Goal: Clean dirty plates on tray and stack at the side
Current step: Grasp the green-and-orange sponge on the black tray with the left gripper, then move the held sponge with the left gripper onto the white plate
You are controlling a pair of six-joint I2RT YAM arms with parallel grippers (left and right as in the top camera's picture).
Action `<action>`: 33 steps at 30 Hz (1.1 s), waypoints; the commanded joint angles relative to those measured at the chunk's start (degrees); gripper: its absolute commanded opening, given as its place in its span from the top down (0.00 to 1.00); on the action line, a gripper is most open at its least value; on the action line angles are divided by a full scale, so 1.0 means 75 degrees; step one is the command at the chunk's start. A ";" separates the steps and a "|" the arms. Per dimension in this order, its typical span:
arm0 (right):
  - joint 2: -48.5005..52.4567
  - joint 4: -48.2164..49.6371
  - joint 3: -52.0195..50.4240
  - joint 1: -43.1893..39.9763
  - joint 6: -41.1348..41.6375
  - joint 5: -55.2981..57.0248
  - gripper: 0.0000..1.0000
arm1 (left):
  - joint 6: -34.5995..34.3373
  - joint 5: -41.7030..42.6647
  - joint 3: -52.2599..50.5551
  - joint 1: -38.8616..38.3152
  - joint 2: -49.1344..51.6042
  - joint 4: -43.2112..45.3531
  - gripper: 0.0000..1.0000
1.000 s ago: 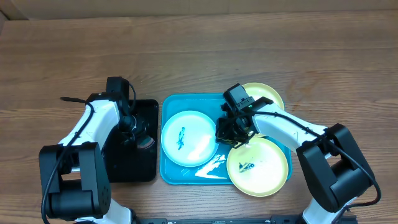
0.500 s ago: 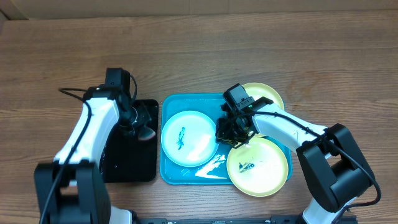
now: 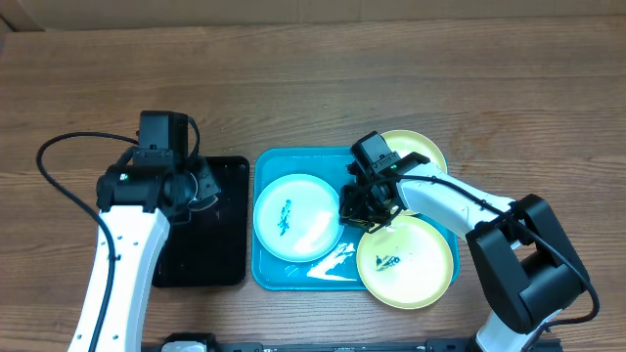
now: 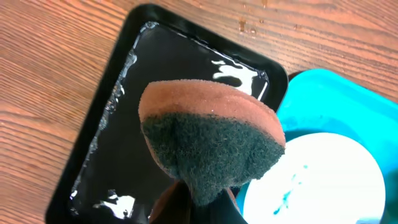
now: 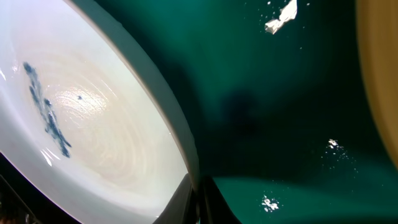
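Observation:
A whitish mint plate (image 3: 296, 215) with a blue-green smear lies in the turquoise tray (image 3: 262, 272). My right gripper (image 3: 358, 209) is shut on its right rim; the right wrist view shows the fingers (image 5: 198, 199) pinching the plate's edge (image 5: 93, 124) over the tray floor (image 5: 280, 124). A pale yellow-green plate (image 3: 406, 259) with a dark smear lies at the tray's front right, and another (image 3: 419, 152) at the back right. My left gripper (image 3: 199, 188) is shut on a brown sponge with a dark green pad (image 4: 211, 143), held above the black tray (image 4: 118, 124).
The small black tray (image 3: 205, 249) holds shiny water and stands left of the turquoise tray. A wet white streak (image 3: 337, 262) lies in the turquoise tray's front. Bare wooden table surrounds both trays. Water drops lie on the wood behind the black tray (image 4: 245, 25).
My left arm has lifted the sponge up from the black tray and drawn back to the left. The right gripper and the plates have not moved.

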 commanded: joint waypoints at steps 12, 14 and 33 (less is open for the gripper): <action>0.0023 0.0050 -0.0032 0.0006 -0.0050 -0.0041 0.96 | 0.0382 -0.0490 0.0163 -0.0055 -0.0178 -0.0029 0.96; 0.0023 0.0050 -0.0032 0.0006 -0.0050 -0.0041 0.96 | 0.0408 -0.0542 0.0163 -0.0055 -0.0178 -0.0023 0.96; 0.0023 0.0079 -0.0032 0.0006 -0.0052 -0.0041 0.96 | 0.1067 0.1061 0.0096 -0.0052 0.1212 0.0434 0.96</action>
